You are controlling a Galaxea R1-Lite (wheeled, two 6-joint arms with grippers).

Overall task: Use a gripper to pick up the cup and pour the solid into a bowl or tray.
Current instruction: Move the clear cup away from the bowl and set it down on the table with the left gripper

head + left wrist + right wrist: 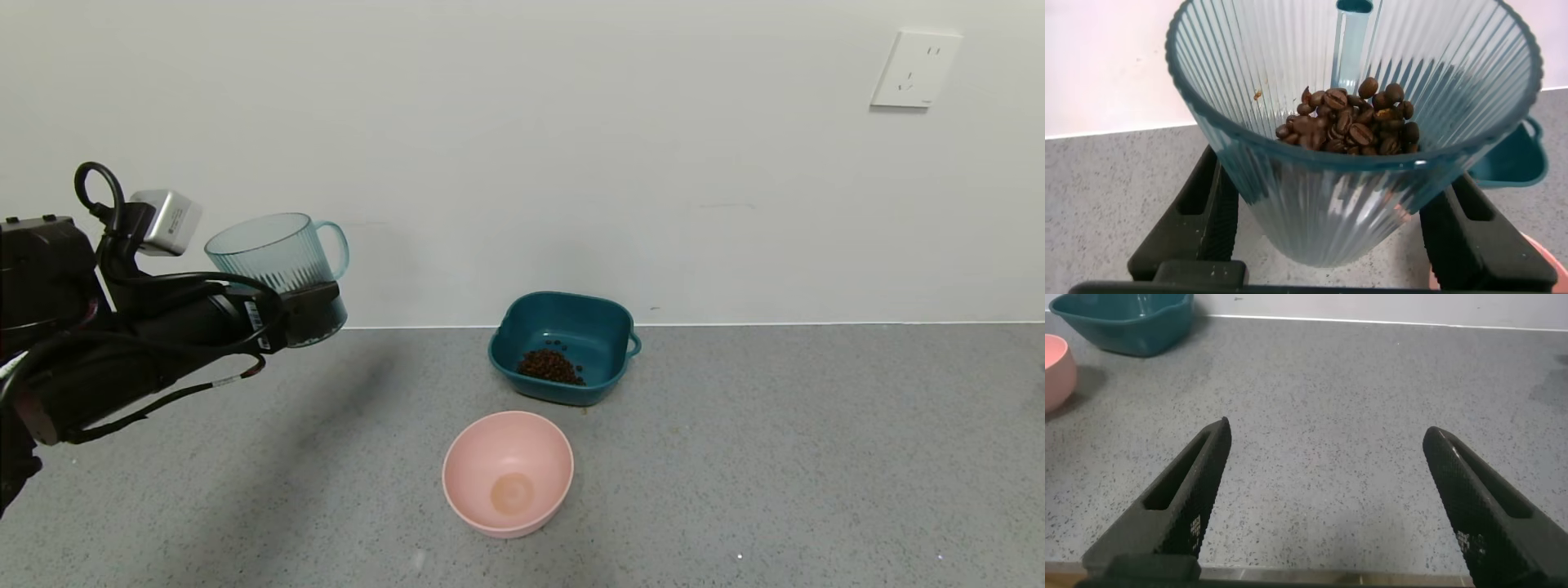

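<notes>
My left gripper (pixel 314 314) is shut on the translucent blue ribbed cup (pixel 277 261) and holds it upright, high above the counter at the left. In the left wrist view the cup (pixel 1355 175) sits between my black fingers (pixel 1204 220), with dark brown beans (pixel 1351 122) in its bottom. The teal basin (pixel 563 347) stands by the wall, well right of the cup, and holds a pile of beans (pixel 551 366). My right gripper (pixel 1327 433) is open and empty over bare counter; it is out of the head view.
An empty round pink bowl (pixel 508 472) stands in front of the basin; its edge shows in the right wrist view (pixel 1057 371), next to the basin (pixel 1127 322). A white wall runs behind the grey speckled counter (pixel 775 457). A wall socket (pixel 914 69) is at upper right.
</notes>
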